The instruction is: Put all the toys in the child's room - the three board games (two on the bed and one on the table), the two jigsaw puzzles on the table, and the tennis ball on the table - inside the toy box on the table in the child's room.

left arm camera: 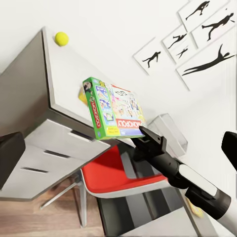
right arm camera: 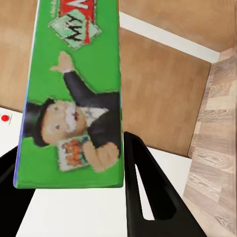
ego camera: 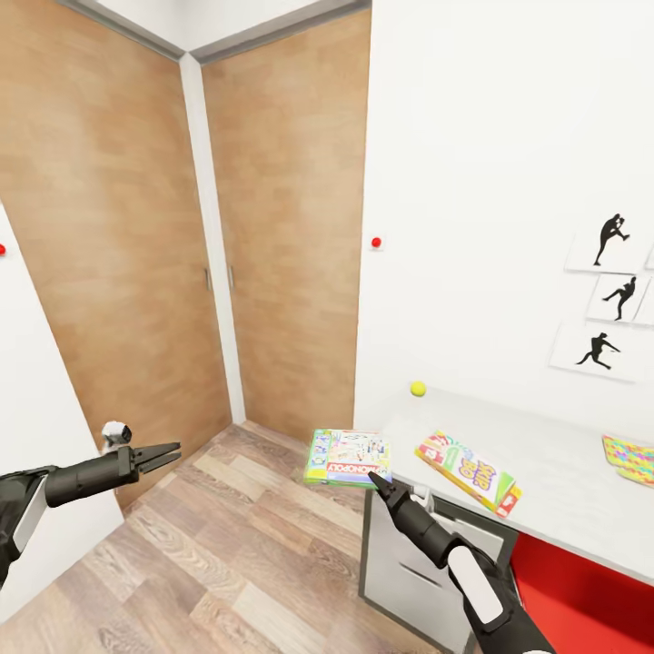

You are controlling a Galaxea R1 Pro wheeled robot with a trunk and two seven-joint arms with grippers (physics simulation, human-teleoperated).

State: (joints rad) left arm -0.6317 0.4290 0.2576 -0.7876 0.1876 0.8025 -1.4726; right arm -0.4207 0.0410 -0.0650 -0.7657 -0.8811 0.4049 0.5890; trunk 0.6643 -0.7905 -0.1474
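My right gripper (ego camera: pixel 380 481) is shut on the corner of a green-edged Monopoly board game (ego camera: pixel 348 457) and holds it in the air just off the table's (ego camera: pixel 554 490) left end. In the right wrist view the game's edge (right arm camera: pixel 74 98) sits between the dark fingers (right arm camera: pixel 143 187). A yellow-green-red board game (ego camera: pixel 468 470) lies on the table, the tennis ball (ego camera: pixel 418 388) rests by the wall, and a jigsaw puzzle (ego camera: pixel 629 457) lies at the right edge. The left wrist view shows the held game (left arm camera: pixel 113 111), the ball (left arm camera: pixel 61 38) and a light grey toy box (left arm camera: pixel 172 129) behind. My left gripper (ego camera: pixel 156 457) is open over the floor.
A red chair (ego camera: pixel 572 599) is tucked under the table beside white drawers (ego camera: pixel 409 563). Wooden doors (ego camera: pixel 272 227) stand behind, and a white panel (ego camera: pixel 45 436) is at the left. Wood floor (ego camera: pixel 227 545) lies open between my arms.
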